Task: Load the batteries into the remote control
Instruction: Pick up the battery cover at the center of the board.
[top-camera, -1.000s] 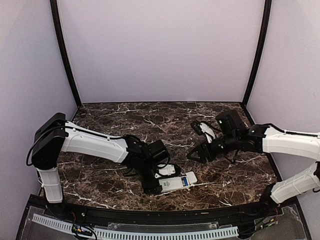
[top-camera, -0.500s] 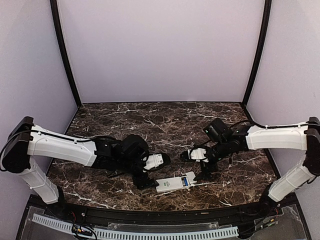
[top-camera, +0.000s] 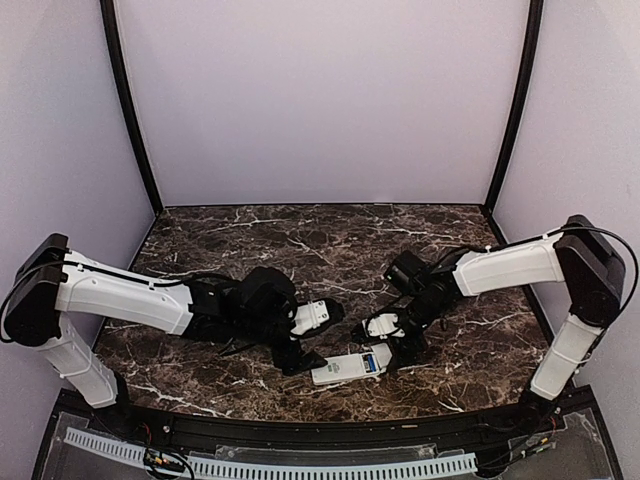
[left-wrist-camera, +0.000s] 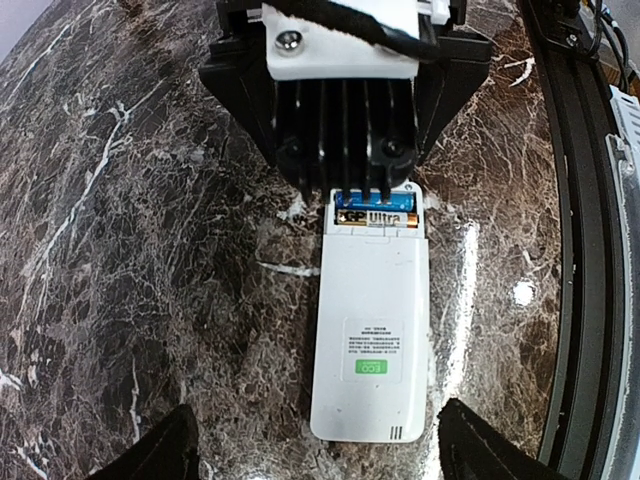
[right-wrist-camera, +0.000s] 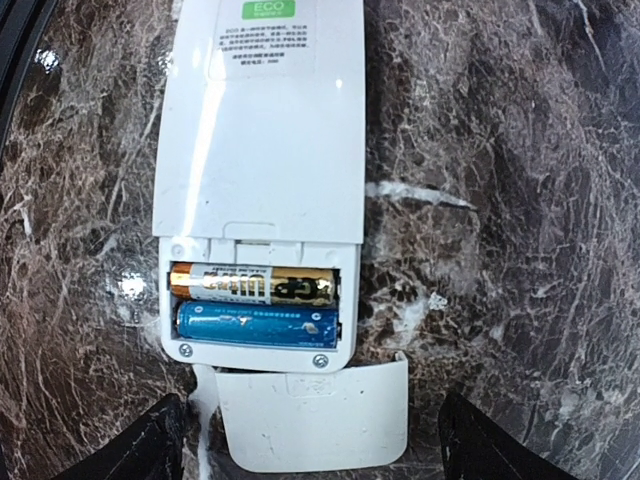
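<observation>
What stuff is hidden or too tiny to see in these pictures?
- Buttons and screen of the remote control: every view, because it lies face down.
- Print on the label: both wrist views, too small to read.
- The battery cover: left wrist view, hidden under the right gripper.
- The batteries: top view, too small to tell apart.
- Far end of the remote control: right wrist view, cut by the top edge.

The remote control (right-wrist-camera: 260, 130) runs off the right wrist view's top edge, label print (right-wrist-camera: 268, 45) illegible.
</observation>
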